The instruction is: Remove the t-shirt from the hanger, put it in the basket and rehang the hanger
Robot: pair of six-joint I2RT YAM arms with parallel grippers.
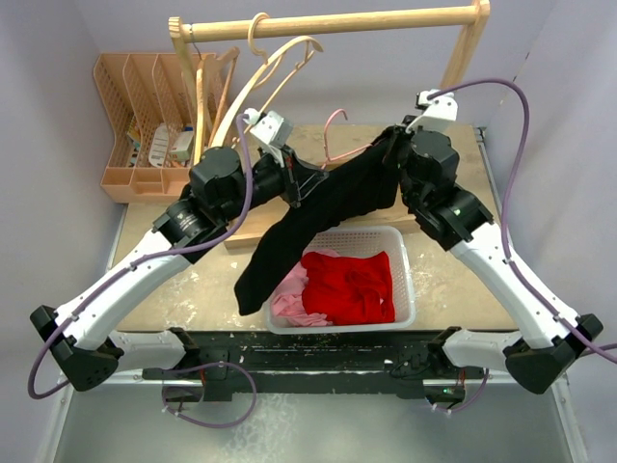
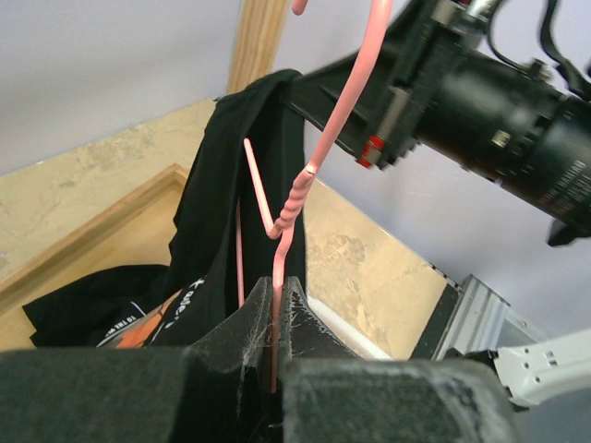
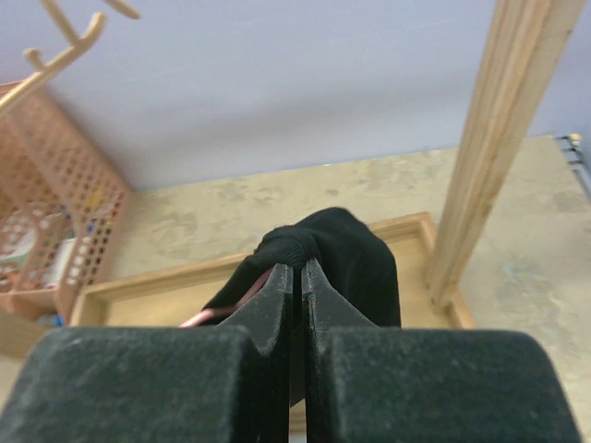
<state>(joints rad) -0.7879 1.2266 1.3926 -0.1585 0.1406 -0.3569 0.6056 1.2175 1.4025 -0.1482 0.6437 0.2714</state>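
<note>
The left jaws are closed on the wire just below the twisted neck of the pink hanger (image 2: 294, 198), holding it up above the worktop (image 1: 453, 280). The right jaws are closed on a fold of the black t-shirt (image 1: 318, 207) near its top. The t-shirt is stretched between the two arms, and its lower part hangs down to the left rim of the white basket (image 1: 405, 280). From the left wrist view, one wire arm of the hanger runs into the fabric, so the t-shirt is not yet off.

The main risk is that the cloth snags on that wire arm. A pull along the wire would slide it free, but a pull across it would only tighten the cloth and could drag the thin wire round in the left jaws or out of them. The right jaws hold only a small bunch of fabric, which could slip under tension. I cannot tell whether wire is pinched in with it. The hanging end could also catch the basket and tip it.
</note>
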